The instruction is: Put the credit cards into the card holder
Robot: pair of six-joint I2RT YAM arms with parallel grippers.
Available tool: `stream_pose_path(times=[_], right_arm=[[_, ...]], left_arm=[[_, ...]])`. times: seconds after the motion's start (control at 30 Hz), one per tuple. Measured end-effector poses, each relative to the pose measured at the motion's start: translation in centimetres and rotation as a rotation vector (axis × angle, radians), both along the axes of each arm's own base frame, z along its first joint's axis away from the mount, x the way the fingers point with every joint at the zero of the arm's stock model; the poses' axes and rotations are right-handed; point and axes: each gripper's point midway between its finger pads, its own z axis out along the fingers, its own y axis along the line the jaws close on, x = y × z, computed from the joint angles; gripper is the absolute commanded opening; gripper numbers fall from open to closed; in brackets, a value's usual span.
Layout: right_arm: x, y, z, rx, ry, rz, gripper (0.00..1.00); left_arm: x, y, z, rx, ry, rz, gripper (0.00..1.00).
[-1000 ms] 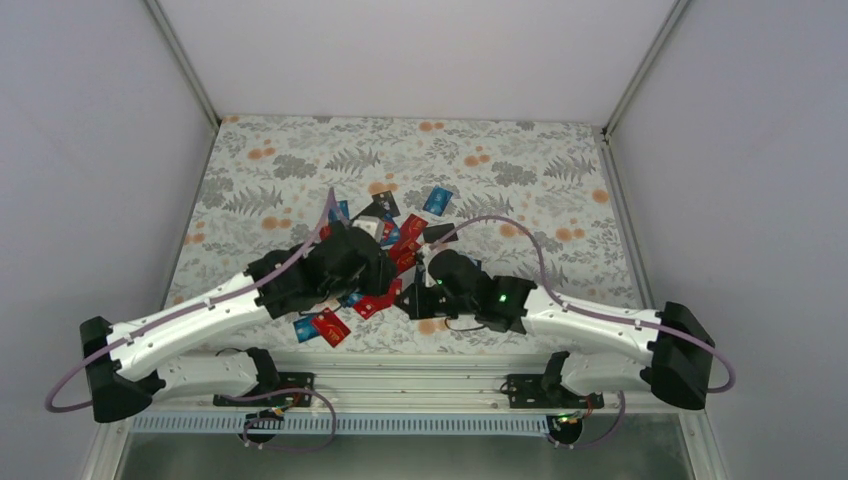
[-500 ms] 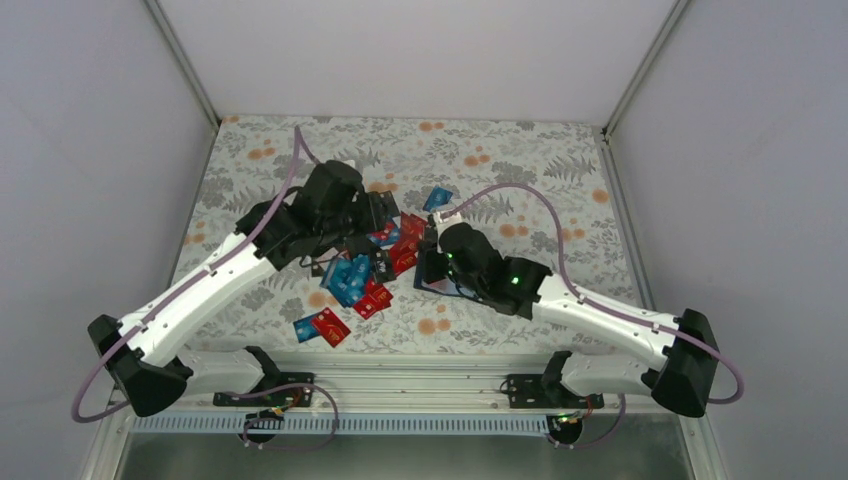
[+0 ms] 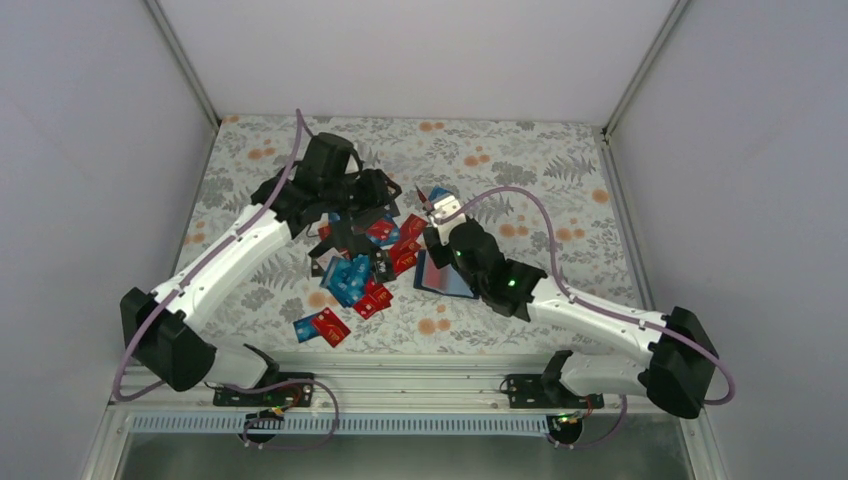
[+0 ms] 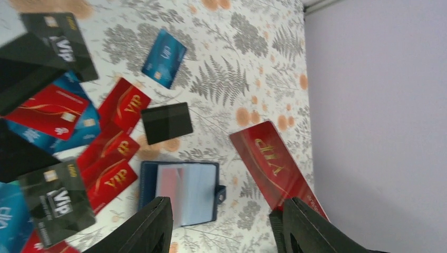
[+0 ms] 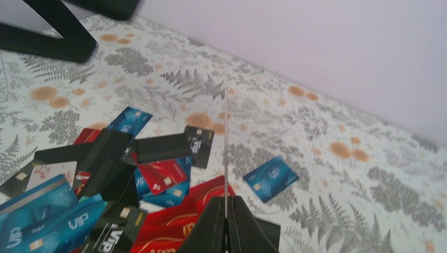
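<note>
- The credit cards (image 3: 365,262) lay in a loose, overlapping heap on the table (image 3: 540,160): red, blue and black, many marked VIP.
- 1 red VIP card (image 4: 274,163) stood pinched on edge in my right pincer (image 5: 225,203), lifted clear.
- The card holder (image 3: 445,275) lay open and flat just right of the heap, with a navy rim and its paler inside facing up.

The desk (image 3: 560,160) wears a white cloth printed with grey fern leaves and scattered orange blotches. The credit cards (image 3: 385,250) are mostly red with gold swirls and gold VIP lettering, or bright blue with white marks; a few are black with white VIP print. One red card (image 4: 274,163) shows gold VIP letters on a deep red face. The card holder (image 4: 179,192) is dark navy at the edges, pale blue with a pinkish tinge inside. The left arm (image 3: 225,265) and right arm (image 3: 590,312) are white with black joints, trailed by purple cables (image 3: 297,135).
</note>
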Motion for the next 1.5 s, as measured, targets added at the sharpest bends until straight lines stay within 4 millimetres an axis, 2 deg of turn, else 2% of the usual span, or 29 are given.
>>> stream_pose_path(times=[0.3,0.6,0.93,1.03,1.13,1.4,1.5], right_arm=[[0.9,1.2,0.8,-0.089,-0.105,0.052,0.04],[1.4,2.3,0.5,-0.135,-0.118,0.083,0.04],[1.5,2.4,0.6,-0.148,-0.125,0.088,0.04],[1.6,2.5,0.1,-0.157,-0.118,0.089,0.04],[1.6,2.6,-0.2,-0.166,-0.114,0.089,0.04],[1.6,2.6,-0.4,-0.195,-0.123,0.088,0.04],[1.6,2.5,-0.5,-0.214,-0.130,0.085,0.04]], left_arm=[[0.6,-3.1,-0.3,-0.117,0.061,-0.082,0.51],[0.7,-3.8,0.9,-0.172,0.054,-0.097,0.42],[1.6,-3.8,-0.7,-0.162,0.095,-0.076,0.26],[1.8,-3.9,-1.1,-0.160,0.103,-0.077,0.23],[2.0,-4.0,-1.6,-0.157,0.114,-0.076,0.16],[2.1,-4.2,-1.5,-0.178,0.121,-0.089,0.03],[2.1,-4.2,-1.5,-0.182,0.126,-0.091,0.02]])
